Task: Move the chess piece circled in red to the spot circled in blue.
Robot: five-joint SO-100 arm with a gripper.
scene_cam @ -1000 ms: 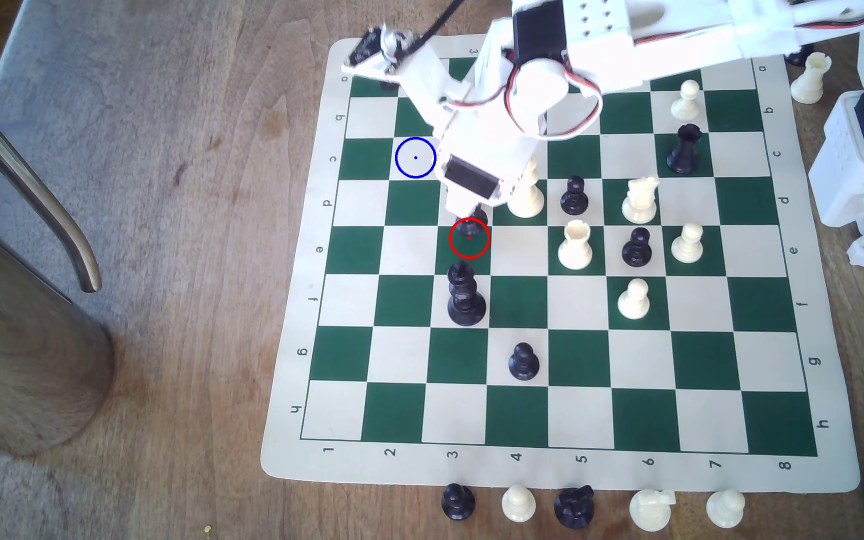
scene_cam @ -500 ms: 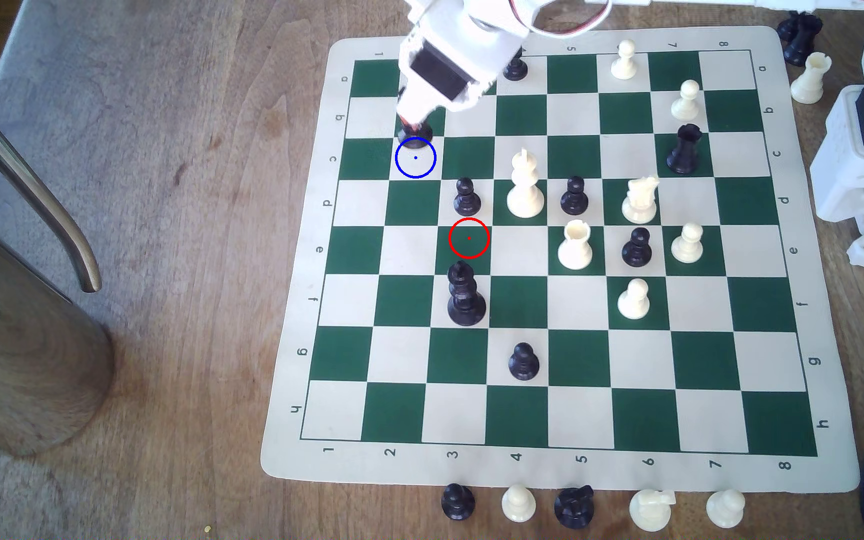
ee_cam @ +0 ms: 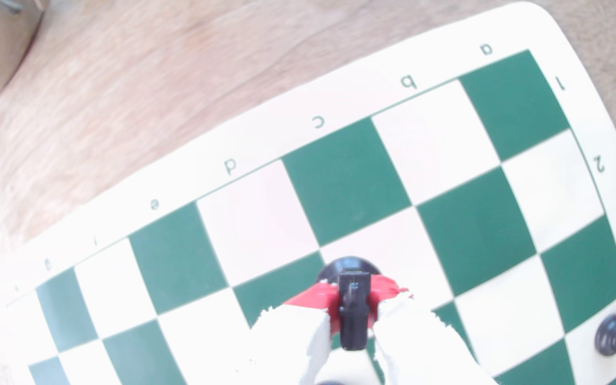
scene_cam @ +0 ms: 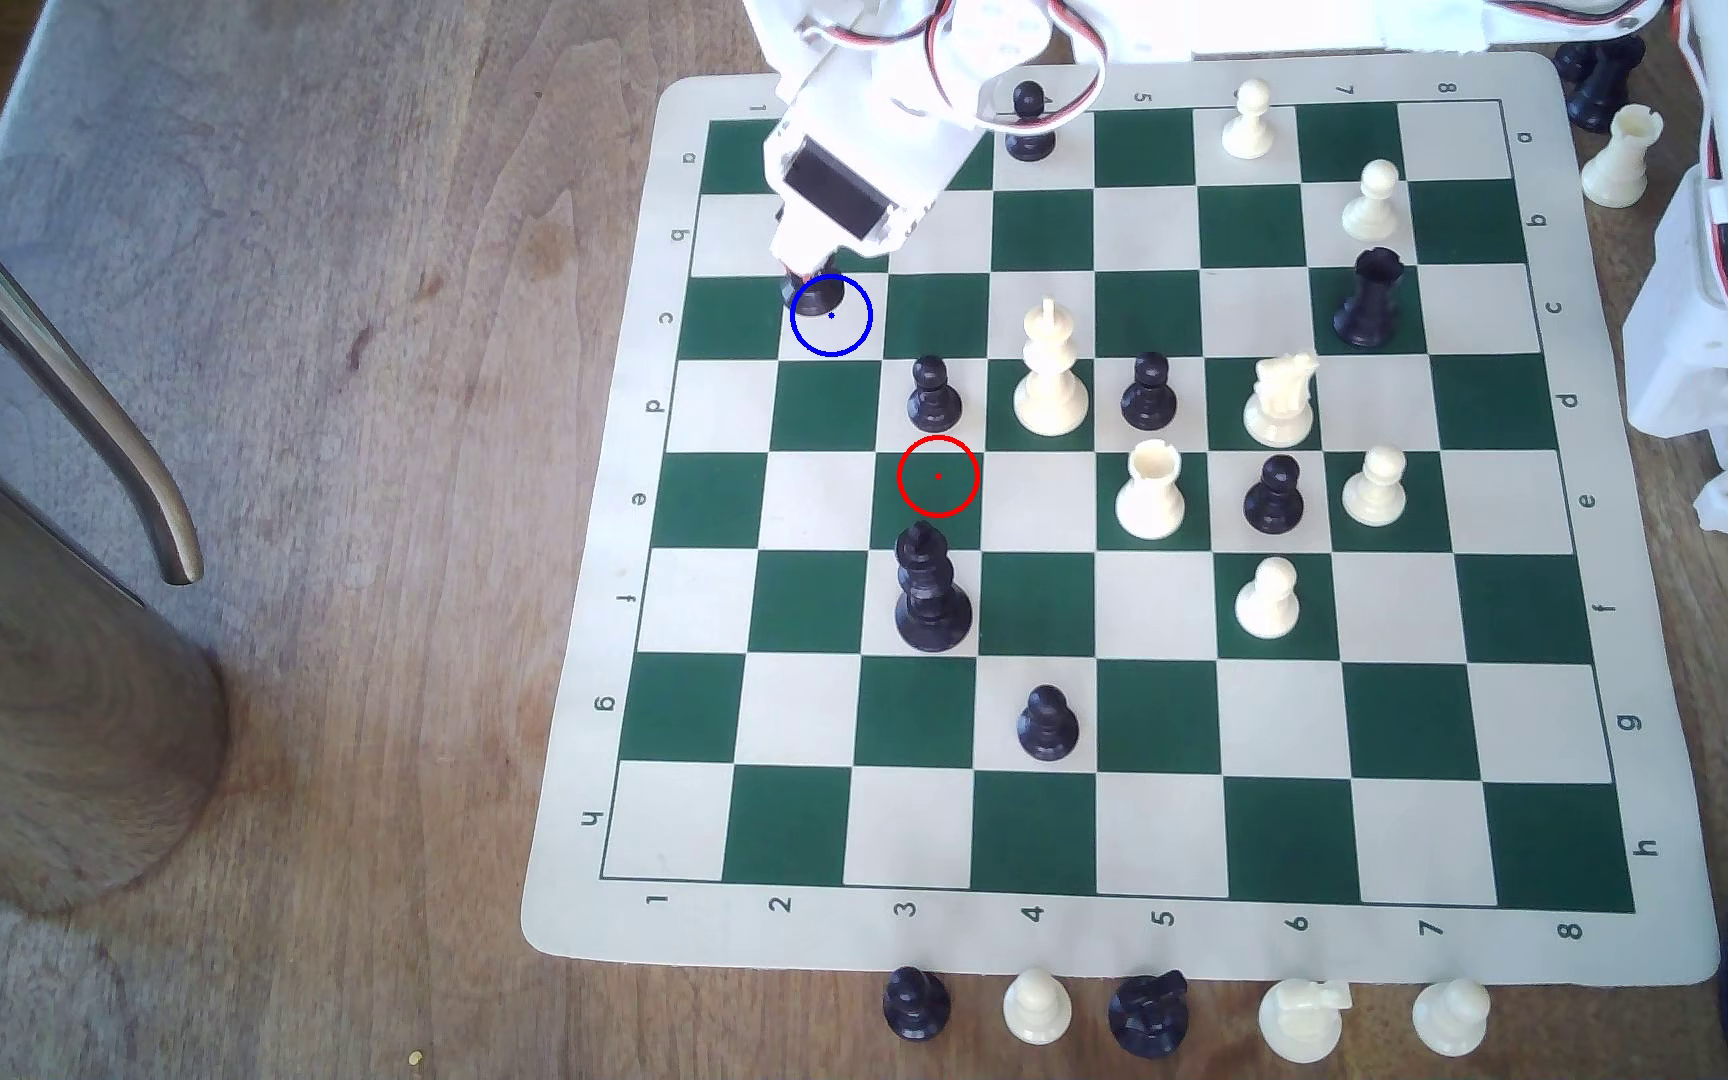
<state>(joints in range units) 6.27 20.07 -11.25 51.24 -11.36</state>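
Table (scene_cam: 340, 312): brown wood, carrying a large steel jug (scene_cam: 18, 665) at the exterior view's left.
Board (scene_cam: 1109, 940): cream and green roll-up mat, lettered and numbered along its edges.
Arm (scene_cam: 870, 145): white, reaching in from the exterior view's top, wrist angled down over the board's far left corner.
Gripper (ee_cam: 353, 307): fingers (ee_cam: 310, 298) lined with red, closed narrowly on the knight's head, one to each side.
Knight (ee_cam: 352, 314): black, pinched upright between the fingers; base (scene_cam: 815, 298) overlapping the upper left edge of the blue ring (scene_cam: 832, 315); contact with the board cannot be told.
Blue ring: on the cream square of row c, column 2.
Red ring (scene_cam: 938, 477): on a green square of row e, nothing standing in it.
Neighbours: black pawn (scene_cam: 933, 395) just above the red ring in the exterior view, tall black piece (scene_cam: 931, 589) just below it.
Spares: black and cream pieces lined along the board's near edge.
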